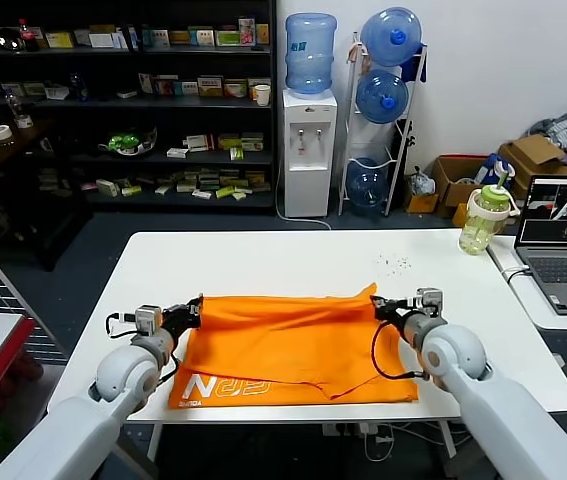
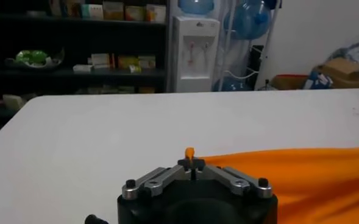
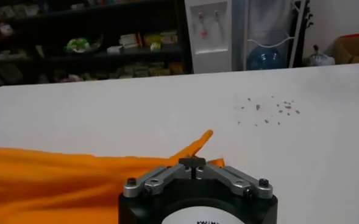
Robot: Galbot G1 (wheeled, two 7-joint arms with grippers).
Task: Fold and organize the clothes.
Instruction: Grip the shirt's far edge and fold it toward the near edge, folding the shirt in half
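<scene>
- T-shirt (image 1: pixel 293 350) lies flat on the white table (image 1: pixel 263 260), lettering at the near edge
- I have the left gripper (image 1: pixel 195 312) and right gripper (image 1: pixel 378 304) clamped on its far corners, so both sides should lift evenly for a fold

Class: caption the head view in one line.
Both grippers, left and right, pinch the orange T-shirt by its far corners.

Left tool (image 2: pixel 191 165) pinched on what looks like the orange T-shirt's (image 2: pixel 301 176) edge, white table (image 2: pixel 106 140) beyond.
</scene>
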